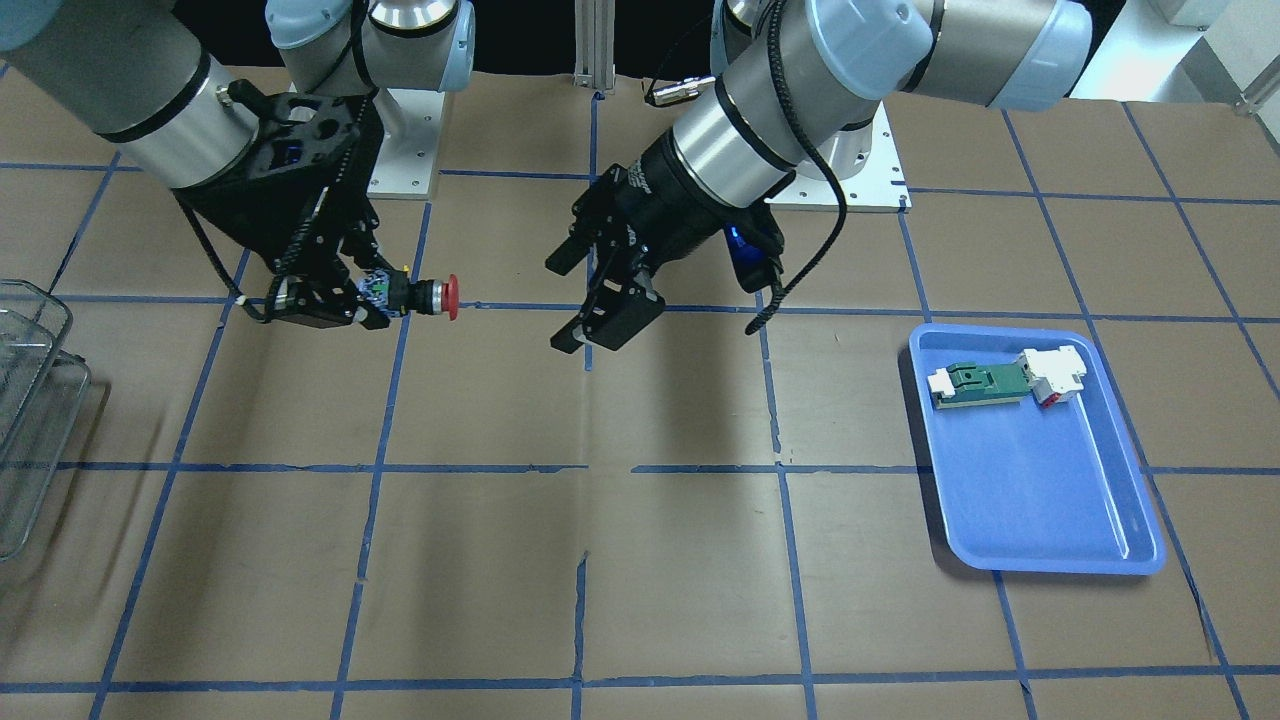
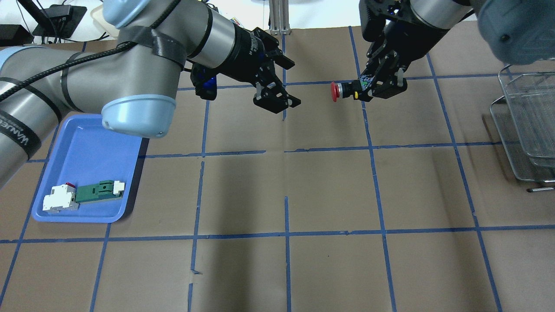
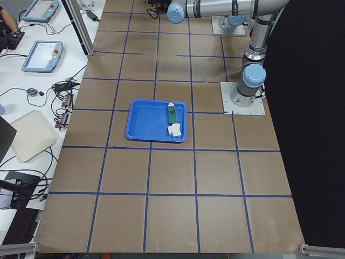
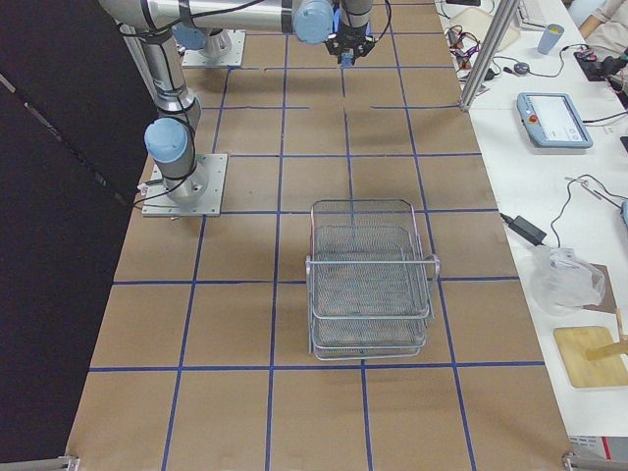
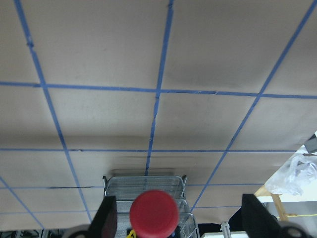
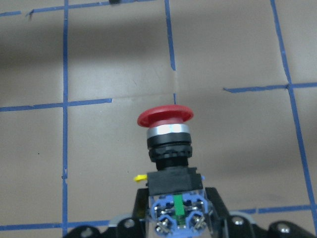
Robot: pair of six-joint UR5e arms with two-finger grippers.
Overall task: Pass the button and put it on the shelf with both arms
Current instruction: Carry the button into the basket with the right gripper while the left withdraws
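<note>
The left arm (image 2: 217, 37) holds its jaws spread and empty. Just right, above the bench (image 2: 329, 190), the button (image 2: 344, 91) points cap-leftward. The right arm (image 2: 433, 13) clenches its jaws on the rear block, likely bound for the shelf (image 2: 527, 125) far right.

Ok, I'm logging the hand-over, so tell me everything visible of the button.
The button has a red mushroom cap, silver ring, black barrel and blue-white rear block. It hangs level above the table, the right gripper shut on its rear block, cap facing the open left gripper, untouched by it.
</note>
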